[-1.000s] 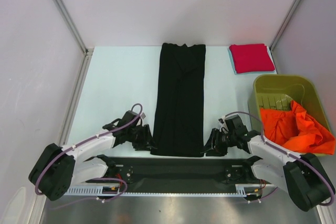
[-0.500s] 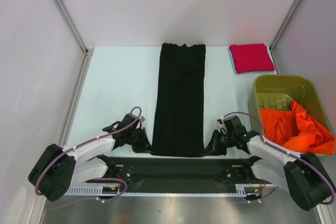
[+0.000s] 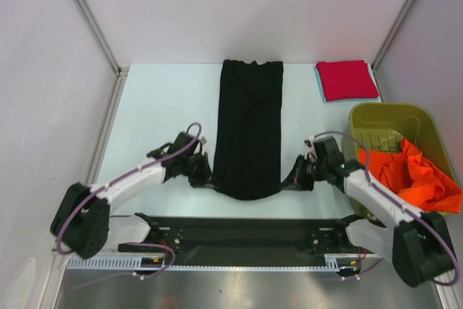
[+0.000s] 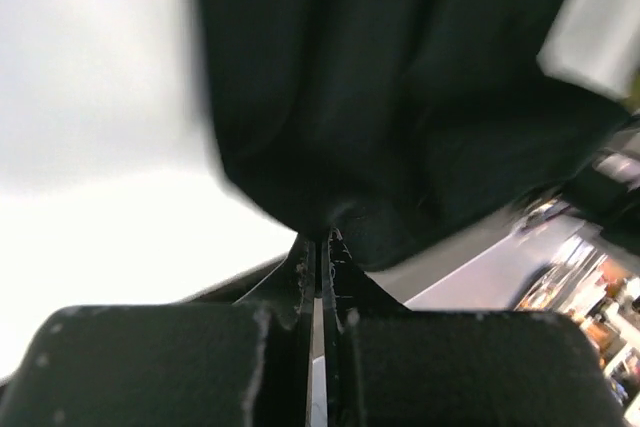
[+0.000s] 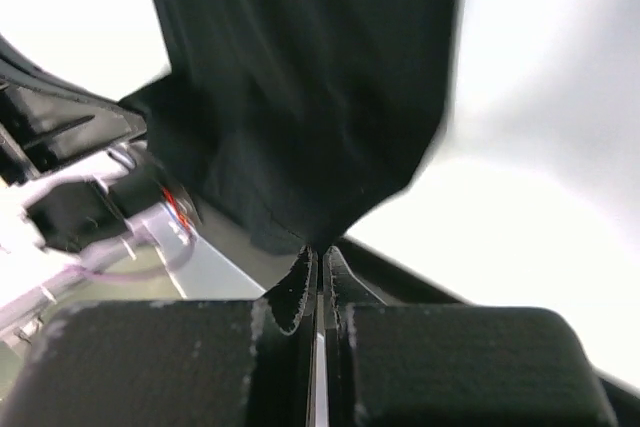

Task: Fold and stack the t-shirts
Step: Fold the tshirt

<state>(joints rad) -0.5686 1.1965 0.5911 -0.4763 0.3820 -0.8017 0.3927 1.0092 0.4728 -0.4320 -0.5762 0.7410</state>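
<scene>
I have the left gripper (image 4: 320, 242) clenched on the black t-shirt (image 3: 249, 128), near-left hem corner; right gripper (image 5: 320, 252) clenched on its near-right corner. The hem sags between them. My worry: both pinches are thin, so a corner could slip out, or an uneven carry skews the fold. Right of that shirt: folded red t-shirt (image 3: 347, 79), then olive-green bin (image 3: 354, 117) holding the crumpled orange t-shirt (image 3: 405, 175).

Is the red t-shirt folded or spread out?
Folded: the red t-shirt is a small neat rectangle, no sleeves showing, beyond the green bin.
</scene>
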